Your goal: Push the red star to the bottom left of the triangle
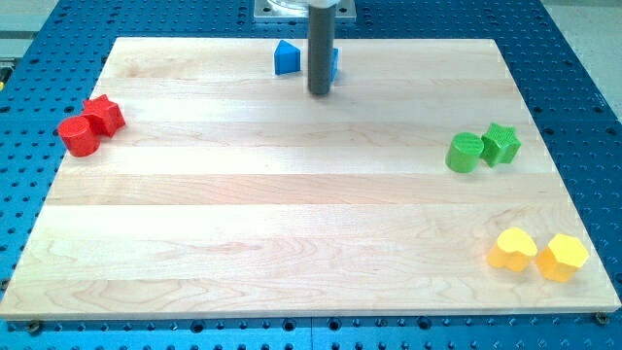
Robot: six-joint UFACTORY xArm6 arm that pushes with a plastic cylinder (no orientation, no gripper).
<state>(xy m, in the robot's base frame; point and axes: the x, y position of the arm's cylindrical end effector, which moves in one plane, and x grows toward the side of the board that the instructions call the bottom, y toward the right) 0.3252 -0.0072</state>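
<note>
The red star [104, 114] lies near the board's left edge, touching a red cylinder [79, 135] at its lower left. A blue triangle-like block [286, 57] sits at the view's top centre, with a second blue block [334, 63] mostly hidden behind the rod. My tip [320, 92] is just below and to the right of the blue triangle, between the two blue blocks, far to the right of the red star.
A green cylinder [465, 153] and a green star [501, 143] touch at the right. A yellow heart [512, 249] and a yellow hexagon [564, 257] sit at the bottom right. The wooden board [292, 243] rests on a blue perforated table.
</note>
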